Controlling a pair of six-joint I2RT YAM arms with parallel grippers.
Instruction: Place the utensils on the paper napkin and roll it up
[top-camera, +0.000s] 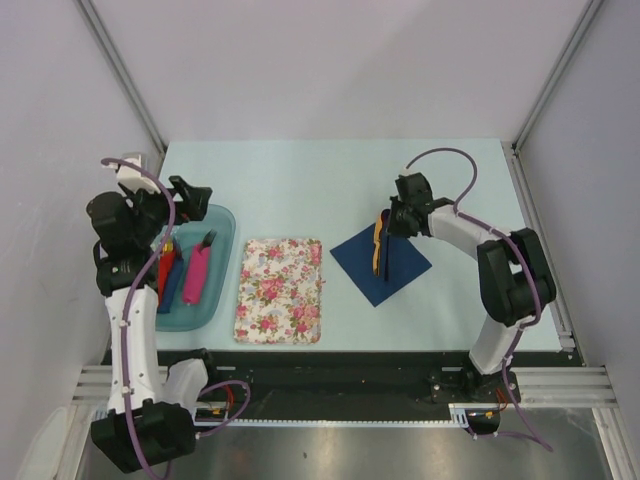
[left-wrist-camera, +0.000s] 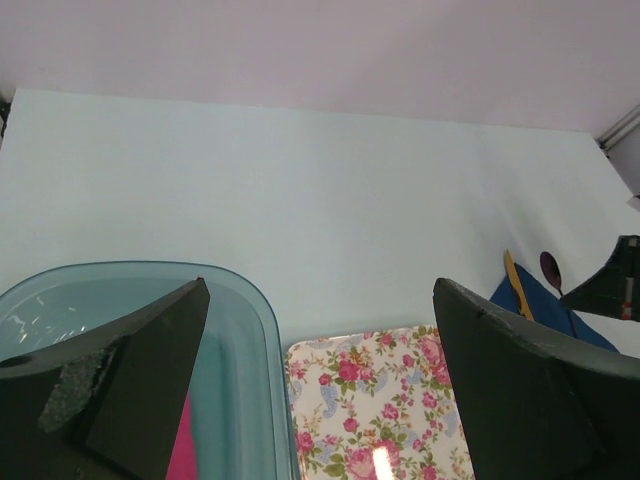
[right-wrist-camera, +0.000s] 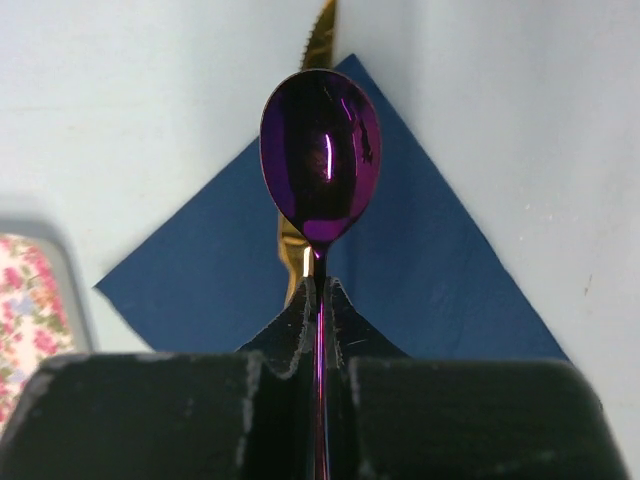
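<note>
The navy paper napkin (top-camera: 385, 265) lies like a diamond right of centre on the table. A gold-orange utensil (top-camera: 376, 245) rests on it, its serrated tip (right-wrist-camera: 322, 28) reaching past the far corner. My right gripper (top-camera: 390, 222) is over the napkin (right-wrist-camera: 200, 280), shut on the thin handle of the shiny purple spoon (right-wrist-camera: 320, 155), whose bowl sticks out beyond the fingertips. I cannot tell if the spoon touches the paper. My left gripper (top-camera: 195, 200) hangs open and empty above the teal tray (top-camera: 225, 215). The left wrist view shows its fingers (left-wrist-camera: 130, 380) wide apart.
The teal tray (left-wrist-camera: 240, 330) at the left holds chunky red (top-camera: 165, 262), blue (top-camera: 172, 282) and pink (top-camera: 196, 275) pieces. A pink-and-white floral mat (top-camera: 280, 290) lies between tray and napkin. White walls and metal rails enclose the table.
</note>
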